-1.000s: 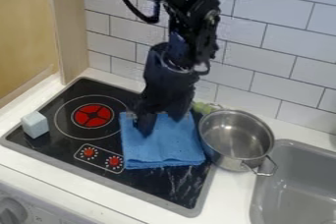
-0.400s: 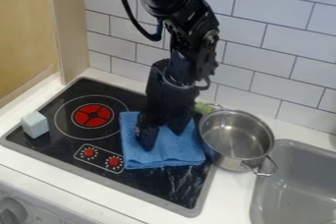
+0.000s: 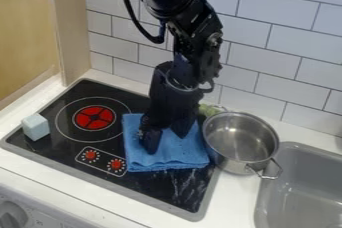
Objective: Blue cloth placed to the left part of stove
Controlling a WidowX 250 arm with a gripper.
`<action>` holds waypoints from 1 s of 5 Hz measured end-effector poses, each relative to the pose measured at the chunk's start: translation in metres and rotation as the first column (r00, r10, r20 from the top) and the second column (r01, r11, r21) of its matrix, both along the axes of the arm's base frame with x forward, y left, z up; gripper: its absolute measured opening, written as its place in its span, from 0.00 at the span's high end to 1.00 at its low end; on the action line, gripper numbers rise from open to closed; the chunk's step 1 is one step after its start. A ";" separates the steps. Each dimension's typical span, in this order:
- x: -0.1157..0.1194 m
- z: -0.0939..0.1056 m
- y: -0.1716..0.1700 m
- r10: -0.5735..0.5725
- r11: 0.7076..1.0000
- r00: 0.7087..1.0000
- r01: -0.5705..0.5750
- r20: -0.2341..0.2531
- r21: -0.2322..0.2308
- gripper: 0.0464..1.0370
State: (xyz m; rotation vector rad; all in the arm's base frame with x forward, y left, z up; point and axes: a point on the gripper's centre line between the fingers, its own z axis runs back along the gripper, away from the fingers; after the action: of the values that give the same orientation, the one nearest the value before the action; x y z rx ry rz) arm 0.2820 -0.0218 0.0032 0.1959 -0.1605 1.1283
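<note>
Blue cloth [image 3: 175, 159] looks light and floppy, so with my gripper [image 3: 165, 140] spread apart over it, I'd bunch up the middle rather than chase an edge.

Robot arm [image 3: 190, 34]: black, segmented, glossy upper housing; black cable [image 3: 127, 9], blue near one end; dark gripper [image 3: 167, 144].

Kitchen setting; stovetop [image 3: 40, 159] with red burner [image 3: 94, 117]; grey sink [image 3: 304, 188]; steel pot [image 3: 239, 139]; tiled wall [image 3: 267, 52]
</note>
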 end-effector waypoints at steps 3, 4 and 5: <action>0.009 0.003 0.064 0.127 0.992 0.992 -0.126 -0.027 0.014 0.04; 0.023 0.005 0.097 0.184 0.983 0.982 -0.184 -0.031 0.005 0.04; 0.039 0.003 0.127 0.220 0.975 0.975 -0.220 -0.034 0.001 0.04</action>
State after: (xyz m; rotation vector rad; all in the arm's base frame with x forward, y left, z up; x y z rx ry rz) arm 0.3211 0.1053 0.0060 0.2347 -0.1085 1.3452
